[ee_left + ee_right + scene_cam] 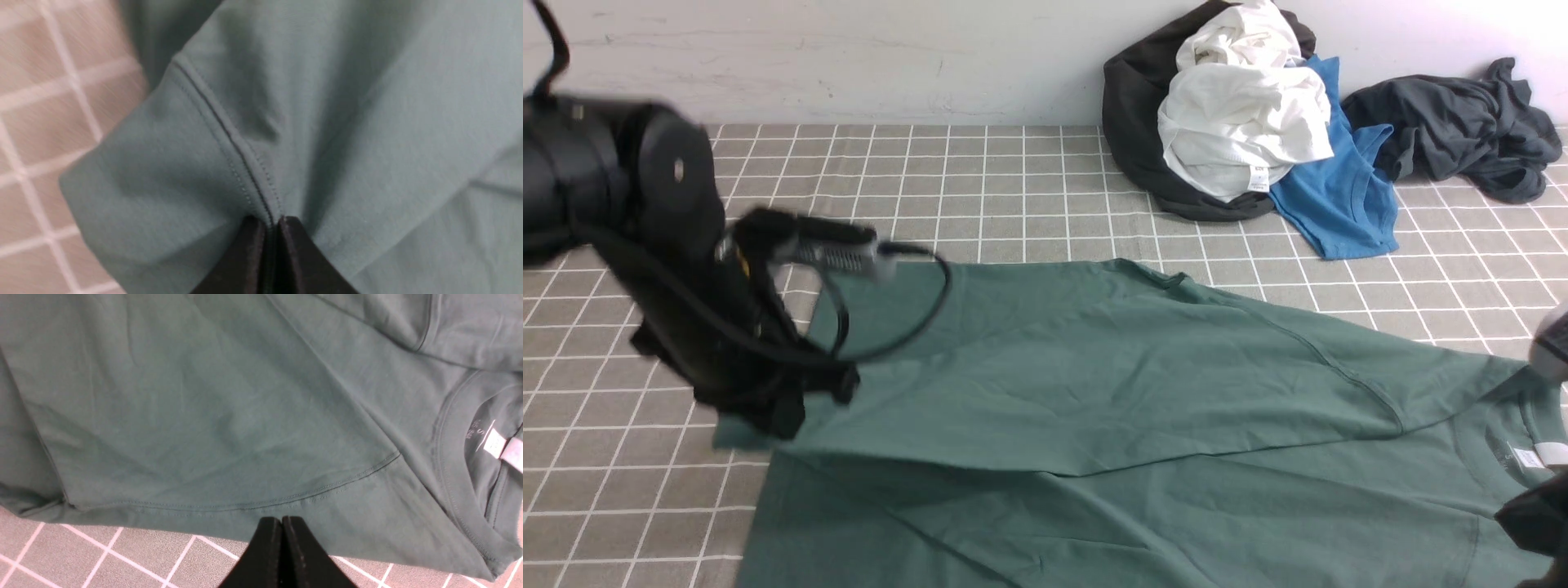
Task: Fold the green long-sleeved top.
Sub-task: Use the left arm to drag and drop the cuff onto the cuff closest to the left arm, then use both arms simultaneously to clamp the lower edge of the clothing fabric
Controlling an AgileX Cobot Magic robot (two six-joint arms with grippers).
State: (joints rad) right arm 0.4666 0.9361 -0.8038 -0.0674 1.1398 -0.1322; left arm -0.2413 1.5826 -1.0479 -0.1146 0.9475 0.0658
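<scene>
The green long-sleeved top (1143,392) lies spread over the checked tablecloth, with one part folded across its body. Its collar and white neck tag (1531,457) are at the right. My left gripper (776,420) is at the top's left end, blurred. In the left wrist view it (271,222) is shut on the top's fabric (347,122) at a stitched seam, and the cloth hangs lifted from it. My right gripper (282,520) is shut with nothing between its jaws, over the edge of the top (204,416) near a curved seam, beside the neck tag (496,443).
A pile lies at the back right against the wall: a black garment (1135,122), a white one (1241,122), a bright blue T-shirt (1339,196) and a dark grey garment (1462,122). The checked tablecloth (1013,188) covers the table.
</scene>
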